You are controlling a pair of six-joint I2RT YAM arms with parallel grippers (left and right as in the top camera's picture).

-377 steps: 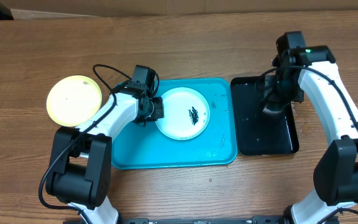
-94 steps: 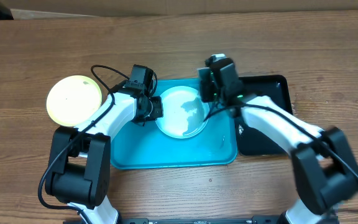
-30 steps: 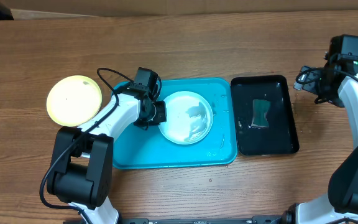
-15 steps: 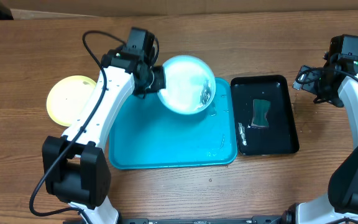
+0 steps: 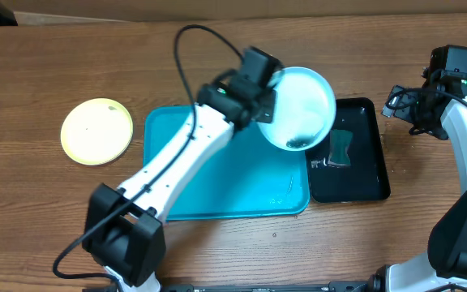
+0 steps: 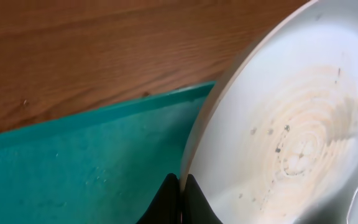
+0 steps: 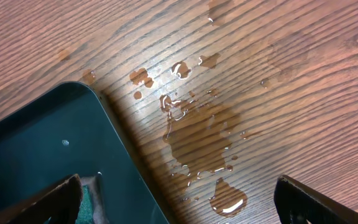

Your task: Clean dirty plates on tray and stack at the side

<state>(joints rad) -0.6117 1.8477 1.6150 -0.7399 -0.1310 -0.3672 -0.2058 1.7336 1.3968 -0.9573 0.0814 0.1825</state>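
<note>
My left gripper (image 5: 264, 99) is shut on the left rim of a white plate (image 5: 302, 105) and holds it in the air, tilted. The plate hangs over the right edge of the turquoise tray (image 5: 209, 191) and the black tray. Dark specks have gathered at its low edge. In the left wrist view the black fingers (image 6: 169, 193) of the left gripper (image 6: 180, 182) pinch the plate (image 6: 303, 118), whose wet centre carries small specks. A pale yellow plate (image 5: 97, 130) lies on the table to the left of the tray. My right gripper (image 7: 179, 186) stands open above the table, holding nothing.
A black tray (image 5: 362, 182) lies right of the turquoise one, with a green sponge (image 5: 341, 146) in it. A water puddle (image 7: 197, 137) sits on the wood beside the black tray's corner (image 7: 36, 143), under the right gripper (image 5: 404, 109).
My left gripper has lifted the white plate off the turquoise tray and carried it to the right, tilting it over the black tray. The right arm has moved to the right and opened its gripper.
</note>
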